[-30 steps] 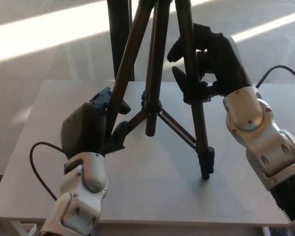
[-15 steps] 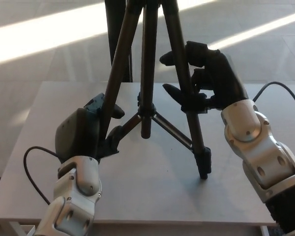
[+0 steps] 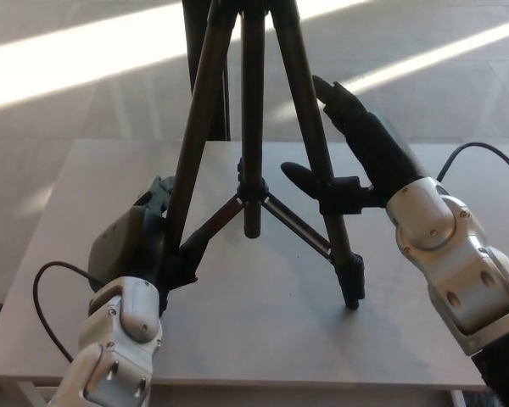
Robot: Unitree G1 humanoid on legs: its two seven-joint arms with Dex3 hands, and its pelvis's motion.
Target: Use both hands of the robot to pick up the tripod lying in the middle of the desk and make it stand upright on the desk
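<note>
We see the tripod (image 3: 253, 161) standing upright near the middle of the counter (image 3: 271, 331), its three dark legs splayed and its top cut off by the upper edge of the view. The centre column hangs between the legs, its lower end clear of the counter surface, with thin braces running from it out to the legs. The leg toward 4 o'clock ends in a foot resting on the counter.

Our left hand (image 3: 148, 246), at about 8 o'clock from the centre column, is clenched around the lower part of the left leg, hiding that leg's foot. Our right hand (image 3: 356, 161), at about 2 o'clock, is released: its fingers (image 3: 343, 106) stretch straight up and away behind the right leg, and the thumb (image 3: 301, 178) pokes out toward the column, well above the leg's clamp collar. We cannot tell whether the palm touches the leg.

A dark post (image 3: 205, 68) rises behind the counter's far edge at 12 o'clock, on a sunlit floor (image 3: 76, 68).
</note>
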